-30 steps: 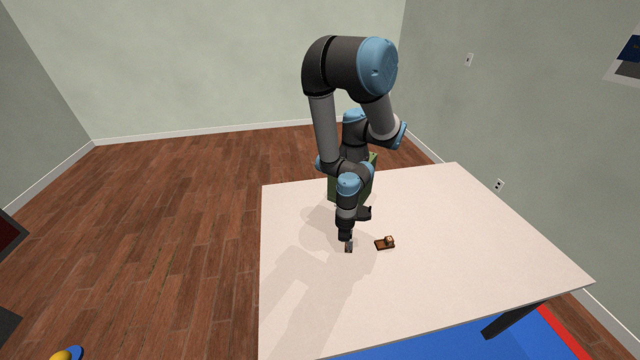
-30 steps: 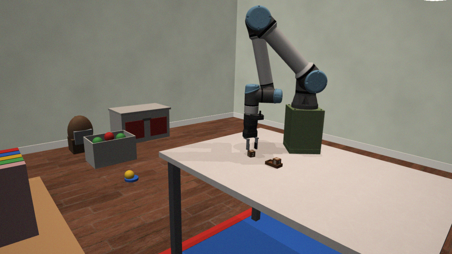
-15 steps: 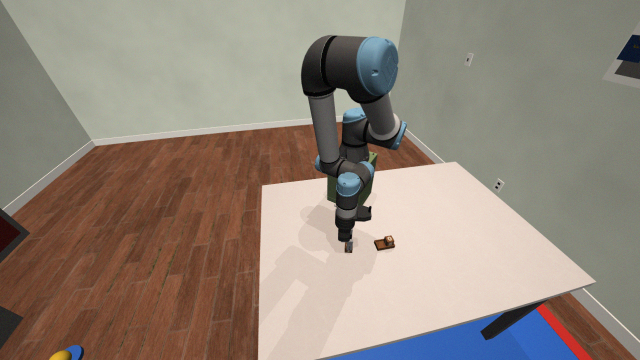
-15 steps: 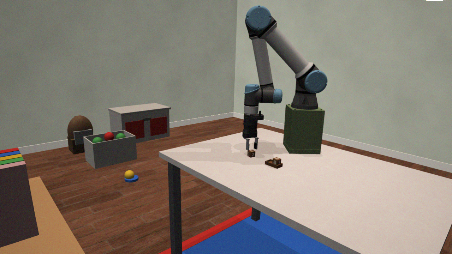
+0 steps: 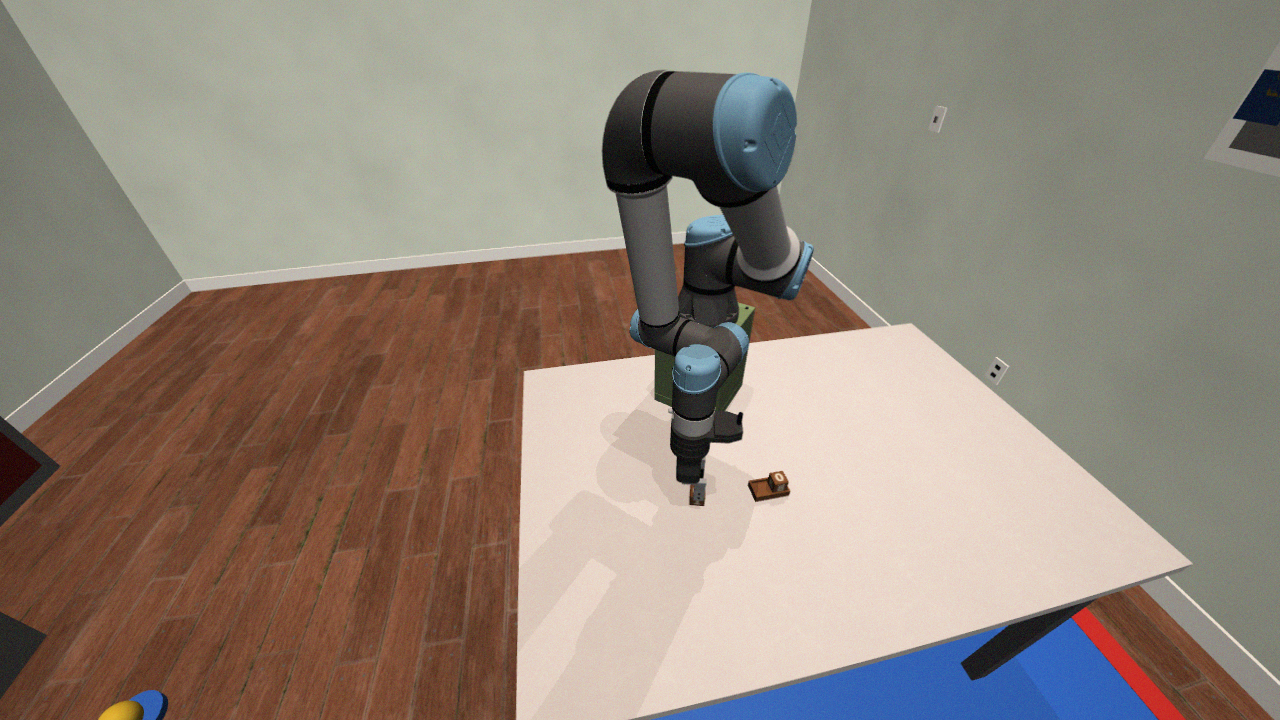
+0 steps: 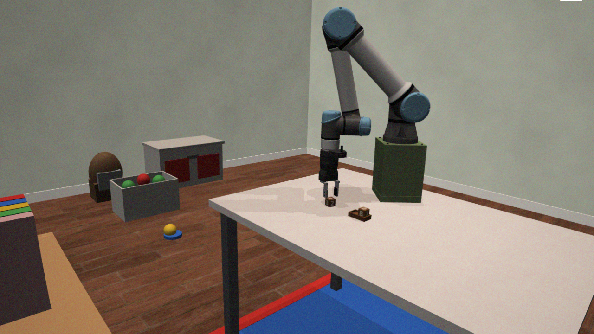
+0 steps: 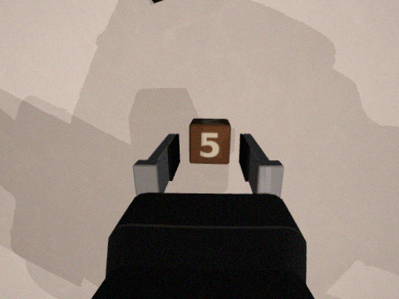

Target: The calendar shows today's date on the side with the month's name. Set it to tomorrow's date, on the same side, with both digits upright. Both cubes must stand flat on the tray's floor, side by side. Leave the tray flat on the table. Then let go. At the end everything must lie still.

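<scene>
End effector, fingers spread, above a cube on the bench. Second cube in the tray, nearby.

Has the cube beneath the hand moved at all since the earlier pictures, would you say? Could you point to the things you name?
No, the cube (image 6: 330,202) (image 7: 209,143) sits at the same place relative to the tray (image 5: 760,492) (image 6: 358,215).
</scene>
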`<action>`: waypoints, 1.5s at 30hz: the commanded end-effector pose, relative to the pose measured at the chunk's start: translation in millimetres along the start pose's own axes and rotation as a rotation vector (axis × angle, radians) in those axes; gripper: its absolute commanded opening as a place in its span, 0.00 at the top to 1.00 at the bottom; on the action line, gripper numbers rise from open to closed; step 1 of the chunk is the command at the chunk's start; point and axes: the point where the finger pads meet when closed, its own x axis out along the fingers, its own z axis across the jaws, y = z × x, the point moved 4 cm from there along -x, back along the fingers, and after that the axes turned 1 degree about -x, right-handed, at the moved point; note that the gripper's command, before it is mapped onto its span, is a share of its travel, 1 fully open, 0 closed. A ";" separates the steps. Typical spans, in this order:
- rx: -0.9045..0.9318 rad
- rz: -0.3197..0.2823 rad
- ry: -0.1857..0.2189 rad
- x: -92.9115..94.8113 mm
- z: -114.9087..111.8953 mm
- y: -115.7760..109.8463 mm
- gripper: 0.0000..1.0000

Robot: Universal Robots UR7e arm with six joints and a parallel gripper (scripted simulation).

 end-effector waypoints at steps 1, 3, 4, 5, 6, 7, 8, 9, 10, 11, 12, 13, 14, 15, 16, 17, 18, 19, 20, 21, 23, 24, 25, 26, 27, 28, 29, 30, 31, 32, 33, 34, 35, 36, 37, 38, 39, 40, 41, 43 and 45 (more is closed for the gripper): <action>-0.001 -0.003 -0.004 -0.4 2.4 -0.6 0.10; -0.001 -0.003 -0.004 -0.4 2.4 -0.6 0.10; -0.001 -0.003 -0.004 -0.4 2.4 -0.6 0.10; -0.001 -0.003 -0.004 -0.4 2.4 -0.6 0.10; -0.001 -0.003 -0.004 -0.4 2.4 -0.6 0.10; -0.001 -0.003 -0.004 -0.4 2.4 -0.6 0.10; -0.001 -0.003 -0.004 -0.4 2.4 -0.6 0.10; -0.001 -0.003 -0.004 -0.4 2.4 -0.6 0.10; -0.001 -0.003 -0.004 -0.4 2.4 -0.6 0.10; -0.001 -0.003 -0.004 -0.4 2.4 -0.6 0.10; -0.001 -0.003 -0.004 -0.4 2.4 -0.6 0.10; -0.001 -0.003 -0.004 -0.4 2.4 -0.6 0.10; -0.001 -0.003 -0.004 -0.4 2.4 -0.6 0.10; -0.001 -0.003 -0.004 -0.4 2.4 -0.6 0.10; -0.001 -0.003 -0.004 -0.7 2.4 -0.7 0.10; -0.001 -0.003 -0.005 -1.6 2.5 -0.7 0.10; -0.001 -0.003 -0.004 -2.4 2.0 -0.4 0.10; -0.001 -0.002 -0.003 -3.6 1.4 -0.1 0.10; -0.001 -0.001 -0.002 -5.2 0.6 0.4 0.10; -0.001 -0.001 -0.001 -7.1 0.0 0.7 0.10; -0.001 -0.001 -0.001 -12.2 0.0 0.7 0.10; -0.001 -0.001 -0.001 -12.2 0.0 0.7 0.10; -0.001 -0.001 -0.001 -12.2 0.0 0.7 0.10; -0.001 -0.001 -0.001 -15.0 0.0 0.7 0.10; -0.001 -0.001 -0.001 -18.1 0.0 0.7 0.10; -0.001 -0.001 -0.001 -21.2 0.0 0.7 0.10; -0.001 -0.001 -0.001 -24.3 0.0 0.7 0.10; -0.001 -0.001 -0.001 -27.3 -0.1 0.8 0.10; -0.001 -0.001 -0.001 -30.1 -0.1 0.8 0.10; -0.001 -0.001 -0.001 -32.6 -0.1 0.8 0.10; -0.001 -0.001 -0.001 -34.9 -0.1 0.8 0.10; -0.001 -0.001 -0.001 -36.8 -0.1 0.8 0.10; -0.001 -0.001 -0.001 -38.3 -0.1 0.8 0.10; -0.001 -0.001 -0.001 -39.4 -0.1 0.8 0.10; -0.001 -0.001 -0.001 -40.2 -0.1 0.8 0.10; -0.001 -0.001 -0.001 -40.6 -0.1 0.8 0.10; -0.001 -0.001 -0.001 -40.8 -0.1 0.8 0.10; -0.001 -0.001 -0.001 -40.8 0.2 0.6 0.10; -0.001 -0.001 -0.001 -40.8 0.2 0.6 0.10; -0.002 -0.002 -0.002 -40.9 1.0 0.2 0.10; -0.002 -0.005 -0.002 -40.8 1.0 0.5 0.10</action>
